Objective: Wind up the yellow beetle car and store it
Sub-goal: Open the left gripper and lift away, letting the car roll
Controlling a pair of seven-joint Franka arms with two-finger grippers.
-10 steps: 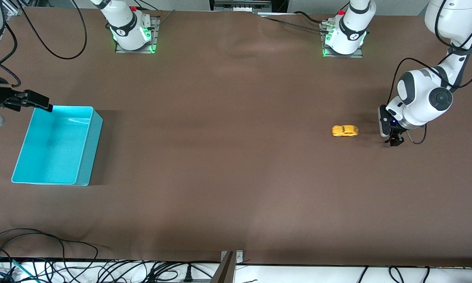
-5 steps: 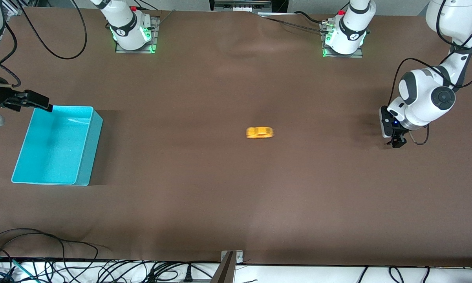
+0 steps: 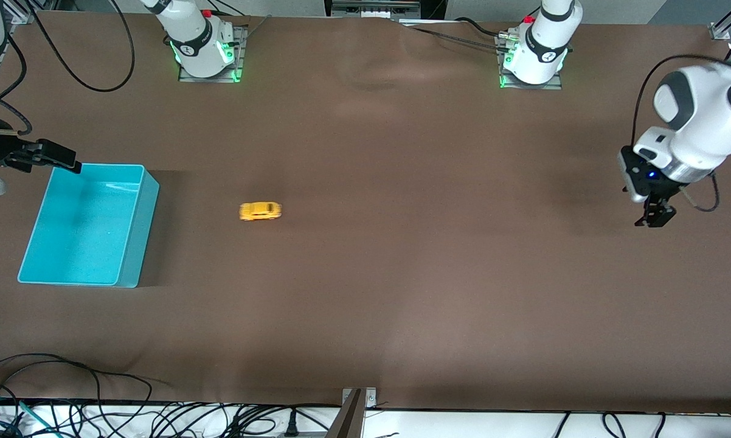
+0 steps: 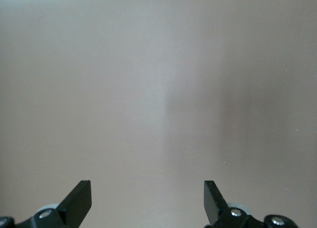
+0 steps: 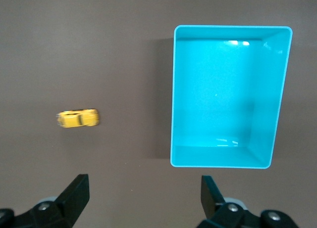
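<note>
The yellow beetle car (image 3: 259,210) stands on the brown table, blurred with motion, a short way from the turquoise bin (image 3: 89,224) toward the left arm's end. It also shows in the right wrist view (image 5: 78,118) beside the bin (image 5: 277,94). My left gripper (image 3: 656,219) is open and empty above bare table at the left arm's end; its fingers (image 4: 79,201) frame only tabletop. My right gripper (image 3: 67,164) is open and empty, up in the air by the bin's corner that lies toward the robots' bases.
The bin is empty. Cables (image 3: 67,389) lie along the table edge nearest the front camera. Both robot bases (image 3: 204,52) stand along the table's edge farthest from the front camera.
The car has rolled across the table from beside my left gripper toward the bin. My left arm has lifted and drawn back toward its end. The right arm has not moved.
</note>
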